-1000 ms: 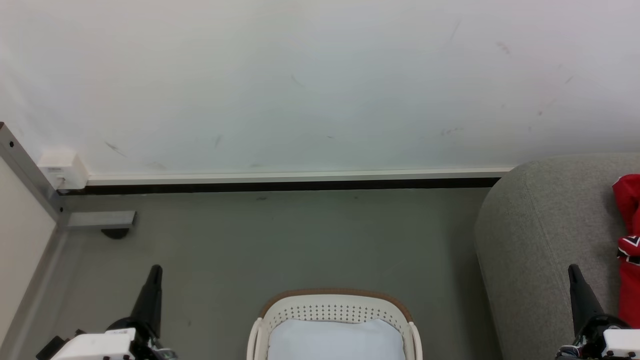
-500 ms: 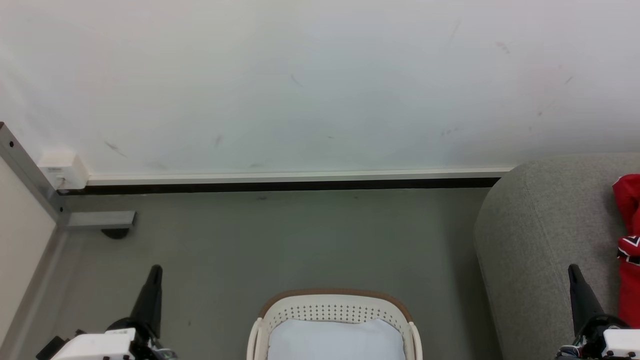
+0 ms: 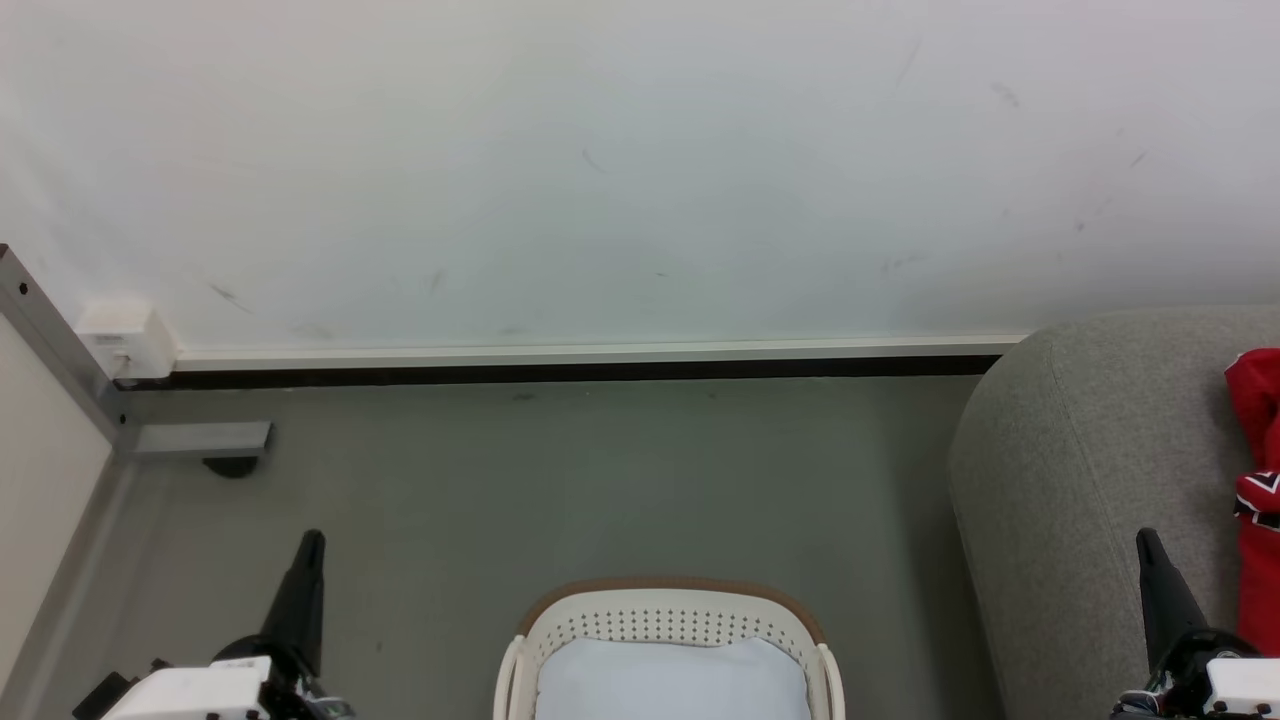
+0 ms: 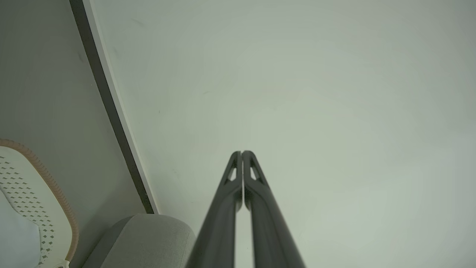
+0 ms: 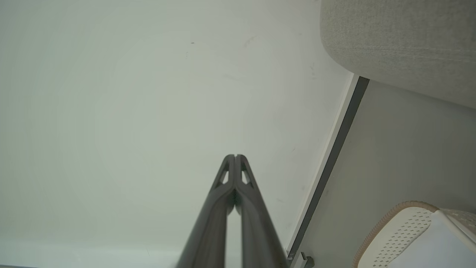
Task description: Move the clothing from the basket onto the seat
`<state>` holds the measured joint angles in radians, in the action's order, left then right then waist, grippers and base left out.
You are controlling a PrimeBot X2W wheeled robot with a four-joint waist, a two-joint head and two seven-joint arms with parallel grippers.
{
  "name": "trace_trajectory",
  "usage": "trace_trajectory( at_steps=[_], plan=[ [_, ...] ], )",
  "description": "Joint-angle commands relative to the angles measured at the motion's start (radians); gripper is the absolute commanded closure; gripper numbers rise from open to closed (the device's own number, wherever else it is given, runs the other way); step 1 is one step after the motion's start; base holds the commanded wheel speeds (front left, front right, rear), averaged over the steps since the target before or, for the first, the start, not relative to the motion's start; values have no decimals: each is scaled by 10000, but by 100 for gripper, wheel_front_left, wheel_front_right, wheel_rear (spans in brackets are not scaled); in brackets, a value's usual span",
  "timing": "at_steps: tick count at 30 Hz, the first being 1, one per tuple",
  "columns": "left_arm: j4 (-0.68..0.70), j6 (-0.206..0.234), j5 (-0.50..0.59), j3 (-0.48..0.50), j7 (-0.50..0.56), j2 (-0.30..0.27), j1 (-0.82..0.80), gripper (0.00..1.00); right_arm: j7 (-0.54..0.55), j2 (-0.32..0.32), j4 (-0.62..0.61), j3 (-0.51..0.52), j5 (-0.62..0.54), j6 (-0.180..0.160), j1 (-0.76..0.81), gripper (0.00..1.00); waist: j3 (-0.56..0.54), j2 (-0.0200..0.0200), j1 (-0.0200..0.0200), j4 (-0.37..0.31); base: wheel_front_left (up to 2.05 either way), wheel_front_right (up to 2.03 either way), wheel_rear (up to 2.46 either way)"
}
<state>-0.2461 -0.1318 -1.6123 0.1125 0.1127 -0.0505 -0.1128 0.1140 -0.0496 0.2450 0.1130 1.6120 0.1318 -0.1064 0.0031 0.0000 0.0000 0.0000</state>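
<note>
Red clothing with a white-edged navy patch lies on the grey seat at the far right of the head view, cut off by the picture's edge, so how much of it there is cannot be told. The seat has a rounded corner that stands close to the white wall, where a dark skirting strip meets the grey floor. The basket, cream with a brown rim band and rows of small holes, sits on the floor at the bottom middle, well to the left of the seat and apart from it; inside it shows a smooth pale bluish-white lining and no red cloth on the part in view. The left gripper points up over the floor left of the basket, touching nothing, and its wrist view shows the two dark fingers pressed together, empty. The right gripper points up in front of the seat, just left of the clothing, and its fingers are likewise together with nothing between them. A small white box sits on the wall at the left beside a grey metal post.
</note>
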Motion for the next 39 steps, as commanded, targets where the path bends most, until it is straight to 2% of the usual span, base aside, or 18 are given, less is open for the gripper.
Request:
trace_trajectory(
  at_steps=[1,39],
  plan=[
    [25,-46,-66,37,4,-20,101,100,39,-4,-36,37,18,-21,-33,100,0,0,0,0,0,0,0],
    [26,-46,-34,59,32,-3,98,100,37,-6,-34,34,20,-21,-32,100,0,0,0,0,0,0,0]
  ],
)
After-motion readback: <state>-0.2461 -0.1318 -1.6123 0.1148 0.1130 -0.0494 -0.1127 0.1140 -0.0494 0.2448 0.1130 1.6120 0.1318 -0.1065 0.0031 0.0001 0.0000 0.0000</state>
